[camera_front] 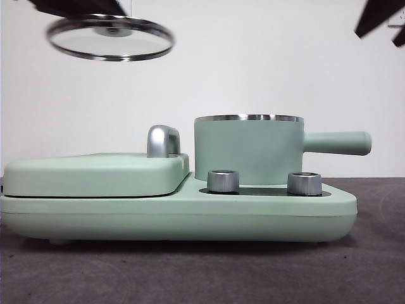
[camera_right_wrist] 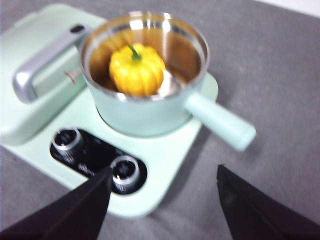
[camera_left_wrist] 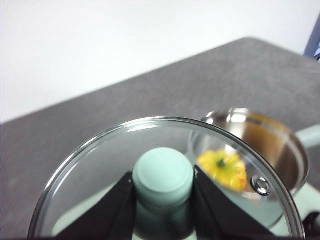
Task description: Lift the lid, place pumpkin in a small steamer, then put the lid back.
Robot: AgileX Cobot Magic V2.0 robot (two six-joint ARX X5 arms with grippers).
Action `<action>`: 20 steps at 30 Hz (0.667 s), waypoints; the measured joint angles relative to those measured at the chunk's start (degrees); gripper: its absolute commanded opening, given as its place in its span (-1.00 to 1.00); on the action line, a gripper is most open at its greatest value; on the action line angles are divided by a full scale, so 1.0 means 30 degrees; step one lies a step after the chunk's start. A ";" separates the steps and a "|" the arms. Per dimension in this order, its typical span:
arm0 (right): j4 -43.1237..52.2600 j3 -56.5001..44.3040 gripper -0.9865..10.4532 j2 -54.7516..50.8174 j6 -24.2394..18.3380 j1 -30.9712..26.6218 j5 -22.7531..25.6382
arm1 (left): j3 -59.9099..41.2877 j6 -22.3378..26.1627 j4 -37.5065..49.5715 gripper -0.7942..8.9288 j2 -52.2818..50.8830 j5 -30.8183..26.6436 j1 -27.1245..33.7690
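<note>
My left gripper is shut on the mint-green knob of the glass lid and holds it high in the air, up and to the left of the small steamer. The lid's steel rim fills the left wrist view. The steamer stands open on the wide base, its long handle pointing right. The yellow pumpkin sits inside the steamer, stem up; it also shows through the lid in the left wrist view. My right gripper is open and empty, above the table on the steamer's handle side.
The wide mint-green base carries two silver knobs and a flat hinged cover with a silver handle left of the steamer. Grey table runs around the base. A white wall stands behind.
</note>
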 measured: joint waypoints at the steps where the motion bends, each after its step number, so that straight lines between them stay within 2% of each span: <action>1: -0.0211 -0.0160 -0.27 -0.0160 0.0095 0.0000 0.0007 | 0.0000 0.0000 0.0590 -0.82 0.0379 0.0007 -0.0226; 15: -0.1916 -0.0328 -0.27 -0.0539 0.0270 0.0000 0.0364 | 0.1632 0.0342 0.4983 -0.82 0.6200 -0.0007 -0.2317; 20: -0.2004 -0.0328 -0.27 -0.0539 0.0270 0.0000 0.0372 | 0.2922 0.0510 0.5297 -0.82 0.8007 0.0000 -0.3060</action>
